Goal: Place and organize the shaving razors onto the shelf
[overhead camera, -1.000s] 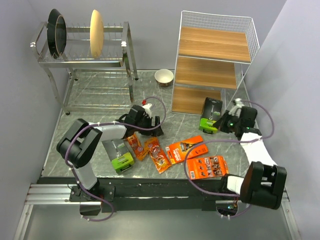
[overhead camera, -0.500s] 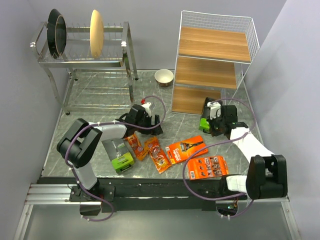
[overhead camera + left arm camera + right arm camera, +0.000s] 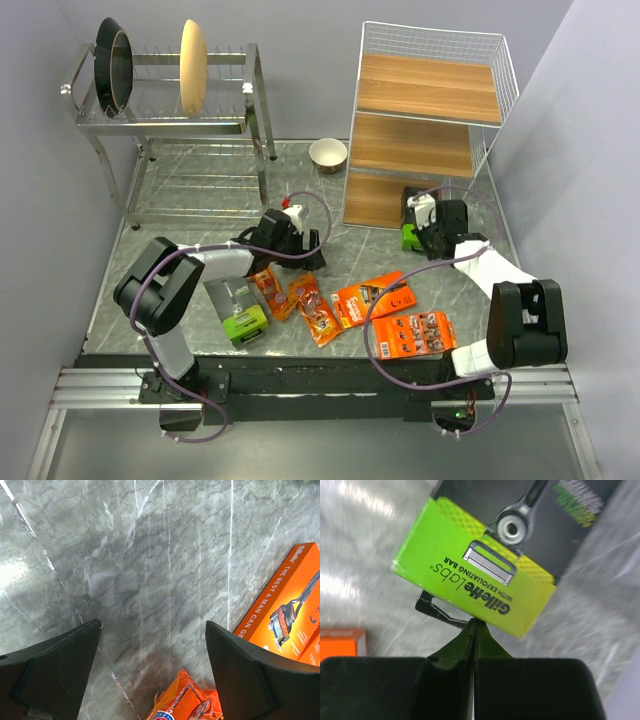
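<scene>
My right gripper is shut, its tips against the lime-green end of a dark grey razor box; in the top view this box sits by the foot of the white wire shelf, with the gripper beside it. My left gripper is open and empty, low over the table with an orange blister pack just below its fingers. On the table lie a second grey box, two blister packs and two orange cards.
A steel dish rack with plates stands at the back left. A small bowl sits left of the shelf. The shelf's upper two wooden boards hold nothing. An orange card's edge shows in the right wrist view.
My right arm swung left and toward the shelf, and the grey box shifted with it closer to the shelf's foot. The left arm has not moved.
</scene>
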Robot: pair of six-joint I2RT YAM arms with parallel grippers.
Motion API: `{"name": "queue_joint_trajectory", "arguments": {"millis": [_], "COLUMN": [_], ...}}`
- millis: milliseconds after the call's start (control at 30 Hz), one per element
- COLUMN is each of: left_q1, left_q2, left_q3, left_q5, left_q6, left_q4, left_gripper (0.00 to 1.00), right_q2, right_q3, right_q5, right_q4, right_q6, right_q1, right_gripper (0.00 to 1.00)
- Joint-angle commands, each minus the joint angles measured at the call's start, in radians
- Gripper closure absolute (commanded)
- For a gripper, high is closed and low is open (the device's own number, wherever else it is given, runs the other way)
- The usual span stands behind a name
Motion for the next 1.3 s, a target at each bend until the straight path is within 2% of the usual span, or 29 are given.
{"name": "queue_joint_trajectory", "arguments": {"millis": [0, 300, 400, 500, 567, 667, 867, 1000, 1267], "left_q1": [-0.002, -0.016, -0.018, -0.018, -0.016, -0.016, -0.018, -0.016, -0.018], "left_q2": [0.003, 0.003, -0.009, -0.023, -0.027, -0.034, -0.049, -0.064, -0.086], "left_q3": [-0.011, 0.000, -0.007, -0.016, -0.023, -0.033, -0.042, -0.054, -0.091], "left_q5": [-0.032, -0.042, -0.043, -0.043, -0.042, -0.042, -0.045, -0.052, -0.045], "left_q6": [0.011, 0.033, 0.037, 0.042, 0.043, 0.040, 0.051, 0.059, 0.046], "left_q4": [-0.029, -0.043, -0.041, -0.038, -0.037, -0.032, -0.029, -0.032, -0.029], "left_gripper": [0.07, 0.07, 0.07, 0.07, 0.07, 0.07, 0.07, 0.06, 0.06], "right_q2": [0.010, 0.082, 0.021, -0.078, -0.126, -0.160, -0.015, 0.135, 0.330], "right_q3": [0.074, 0.109, 0.079, 0.037, -0.011, -0.056, 0.036, 0.109, 0.191], "right_q5": [0.011, 0.021, -0.002, -0.093, -0.115, -0.060, 0.003, 0.055, 0.201], "right_q4": [0.150, 0.200, 0.197, 0.183, 0.203, 0.288, 0.345, 0.381, 0.509], "right_q6": [-0.027, -0.038, -0.057, -0.082, -0.102, -0.156, -0.238, -0.288, -0.400], "right_q1": [0.005, 0.018, 0.017, 0.034, 0.083, 0.179, 0.261, 0.270, 0.273], "right_gripper": [1.00, 1.00, 1.00, 1.00, 1.00, 1.00, 1.00, 1.00, 1.00]}}
